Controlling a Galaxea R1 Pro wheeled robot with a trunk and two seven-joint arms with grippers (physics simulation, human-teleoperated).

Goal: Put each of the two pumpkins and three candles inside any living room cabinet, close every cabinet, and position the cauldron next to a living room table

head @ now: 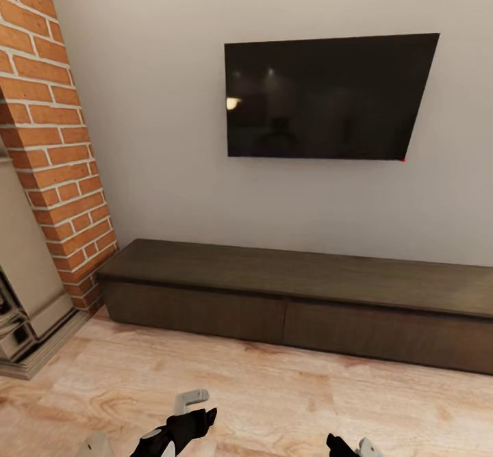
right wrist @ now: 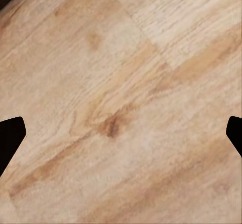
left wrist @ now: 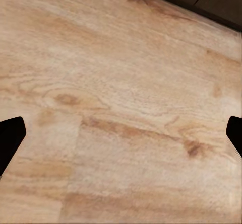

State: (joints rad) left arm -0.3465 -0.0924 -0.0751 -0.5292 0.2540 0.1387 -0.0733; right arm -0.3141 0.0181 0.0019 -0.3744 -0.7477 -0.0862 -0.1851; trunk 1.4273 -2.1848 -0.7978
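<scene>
The cabinet (head: 301, 299) is seen in the head view as a long, low dark-brown unit set against the pale wall, its two wide drawer fronts shut flush and its flat top bare. A black television (head: 329, 98) is mounted on the wall above the cabinet, and a red-brick column (head: 48, 128) stands at the cabinet's left end. The wooden floor (head: 274, 388) stretches out in front of the cabinet.

The left pincer (head: 188, 419) is held low over the floor, in front of the cabinet's left drawer front and well apart from it. Its fingers (left wrist: 11, 138) are shown spread wide apart in the left wrist view, with bare floorboards between them and a dark edge of the cabinet (left wrist: 212, 0) beyond.

The right pincer (head: 349, 447) is seen at the frame's lower edge, before the cabinet's right drawer front. Its fingers (right wrist: 10, 138) are likewise spread apart over the floor, with nothing held.

No writing or brand can be read on any surface.
</scene>
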